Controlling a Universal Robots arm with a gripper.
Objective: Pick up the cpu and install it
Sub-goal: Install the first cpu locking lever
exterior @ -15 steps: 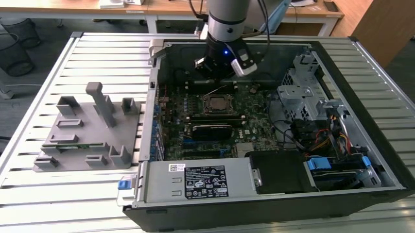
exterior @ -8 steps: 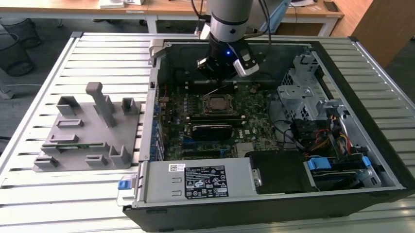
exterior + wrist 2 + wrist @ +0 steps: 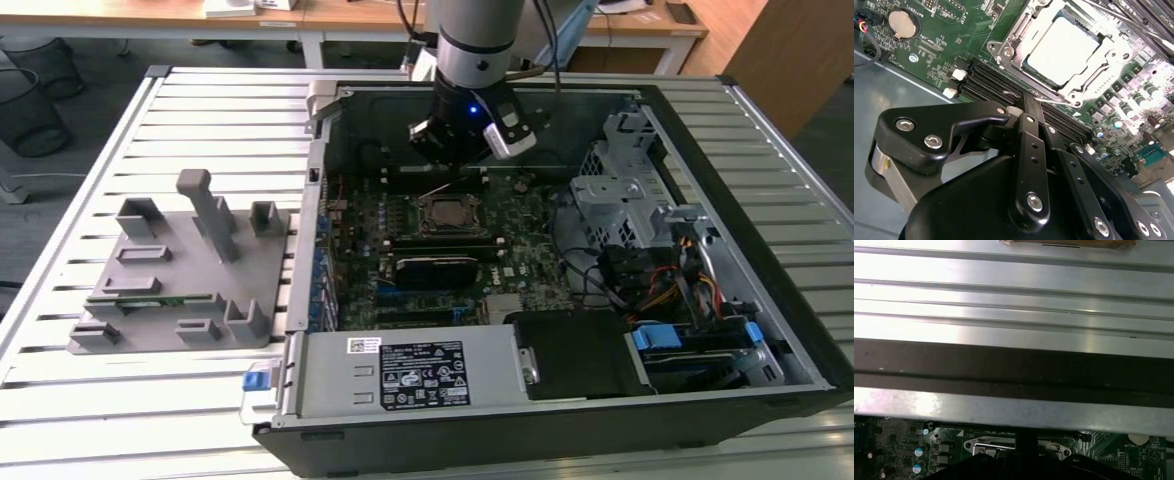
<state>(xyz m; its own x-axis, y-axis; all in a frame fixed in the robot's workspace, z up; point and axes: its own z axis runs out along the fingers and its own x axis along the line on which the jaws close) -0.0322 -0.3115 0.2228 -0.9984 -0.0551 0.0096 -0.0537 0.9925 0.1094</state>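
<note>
Though socketed, cpu [image 3: 1063,50] beside tool [image 3: 1030,102]

An office-like lab: wooden desks [image 3: 334,15], wire wastebaskets [image 3: 34,95], slatted metal workbench [image 3: 200,110].

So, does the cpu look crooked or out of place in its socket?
No. The cpu lies flat and square inside the socket, whose retention frame is down around it. The gripper hangs beside it, holding nothing.

We see a silvery-white cpu [image 3: 1061,50] on a green motherboard [image 3: 949,45], a black gripper [image 3: 1030,107], and a grey fixture block [image 3: 180,270] on what looks like a pale ribbed table [image 3: 214,110].
</note>
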